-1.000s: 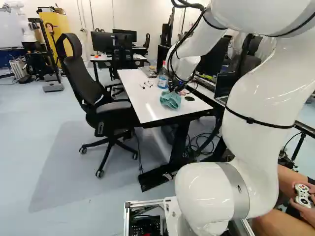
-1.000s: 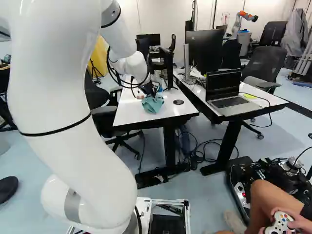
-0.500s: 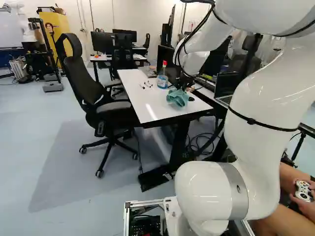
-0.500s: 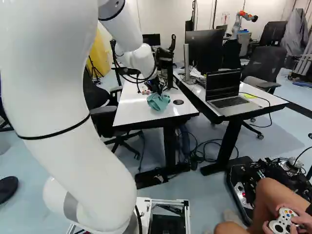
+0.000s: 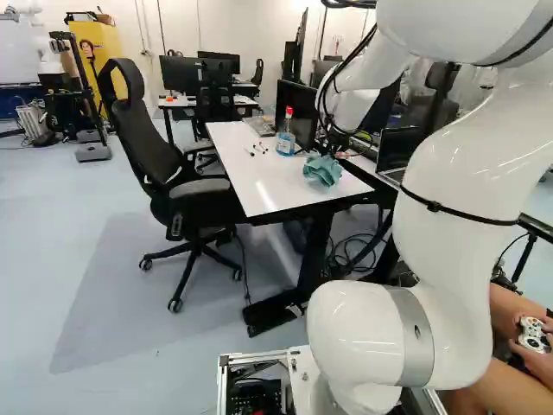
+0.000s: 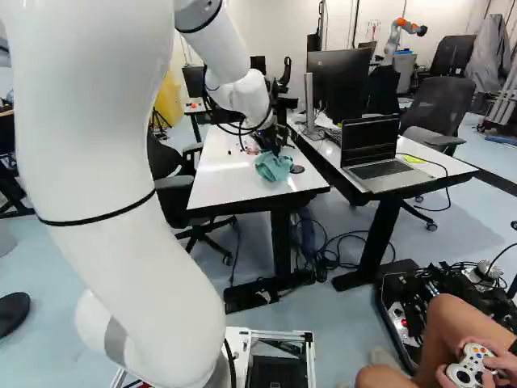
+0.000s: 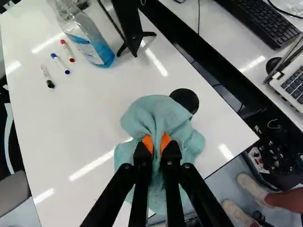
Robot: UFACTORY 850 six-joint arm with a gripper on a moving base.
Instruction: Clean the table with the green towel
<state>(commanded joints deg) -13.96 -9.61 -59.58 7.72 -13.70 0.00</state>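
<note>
Over the near end of the white table [image 5: 251,181], my gripper [image 5: 324,149] holds the green towel [image 5: 322,169]. In the right base view the gripper [image 6: 275,148] is above the towel [image 6: 274,167], close to the table's right edge. The wrist view shows the gripper [image 7: 157,147] shut on the bunched towel [image 7: 158,113], both orange pads pinching a fold. Cloth spreads around the fingers on the tabletop [image 7: 94,123], and its far edge meets a round black disc [image 7: 185,100].
A spray bottle [image 7: 90,40], a monitor stand [image 7: 131,28] and several markers [image 7: 60,63] are farther up the table. Beside it a second table bears a laptop [image 6: 376,149]. A black chair [image 5: 186,181] stands at the left. Another robot [image 5: 39,43] is far back.
The arm has moved to the right over the table, carrying the towel with it, and the towel now lies against the round black disc. The base has stayed where it was.
</note>
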